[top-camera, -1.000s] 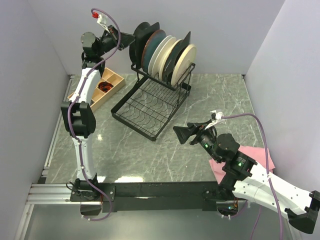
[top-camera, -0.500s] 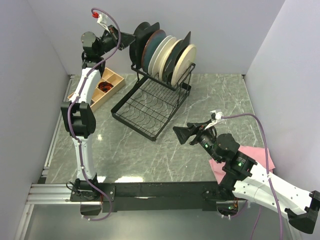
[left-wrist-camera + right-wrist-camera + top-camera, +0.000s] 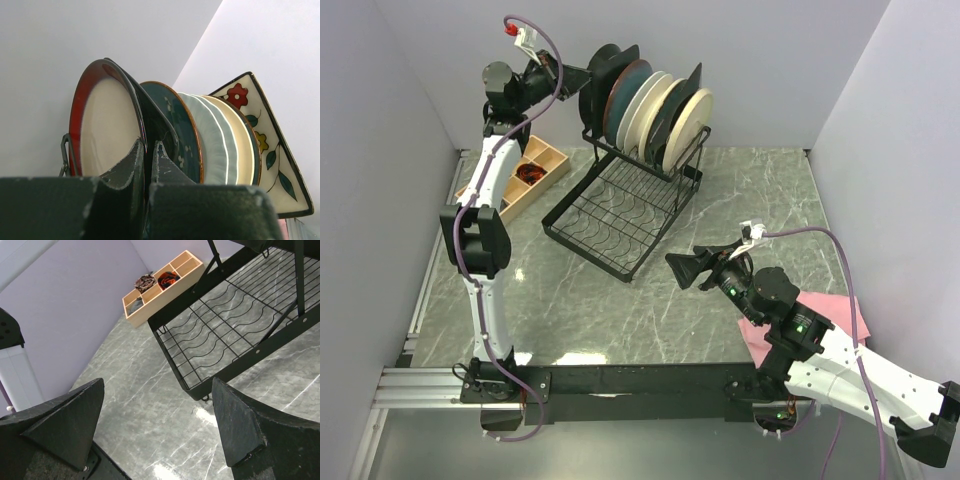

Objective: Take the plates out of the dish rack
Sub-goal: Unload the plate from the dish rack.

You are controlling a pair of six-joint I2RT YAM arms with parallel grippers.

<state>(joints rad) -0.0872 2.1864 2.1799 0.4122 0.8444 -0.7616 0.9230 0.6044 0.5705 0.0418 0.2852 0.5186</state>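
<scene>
Nearest the arm bases, the right gripper (image 3: pixel 683 266) hovers with jaws spread wide and empty over the grey marble table (image 3: pixel 620 315). Beyond it stands the large black wire dish rack (image 3: pixel 620 215), with mixed plates (image 3: pixel 660 105) upright in its upper frame. Farthest back, the left gripper (image 3: pixel 148 150) is clenched on the rim of the endmost round red-brown-rimmed cream plate (image 3: pixel 105 125).

Right pincer (image 3: pixel 157 385) spread wide, one dark finger (image 3: pixel 65 425) in each lower corner. Between them, grey marbled surface (image 3: pixel 150 405). At upper right, flat lower grid of black wire dish rack (image 3: pixel 260 351), resting on surface. Beyond it, wooden compartment tray (image 3: pixel 162 287) near lilac wall (image 3: pixel 65 305), small items in three compartments.
</scene>
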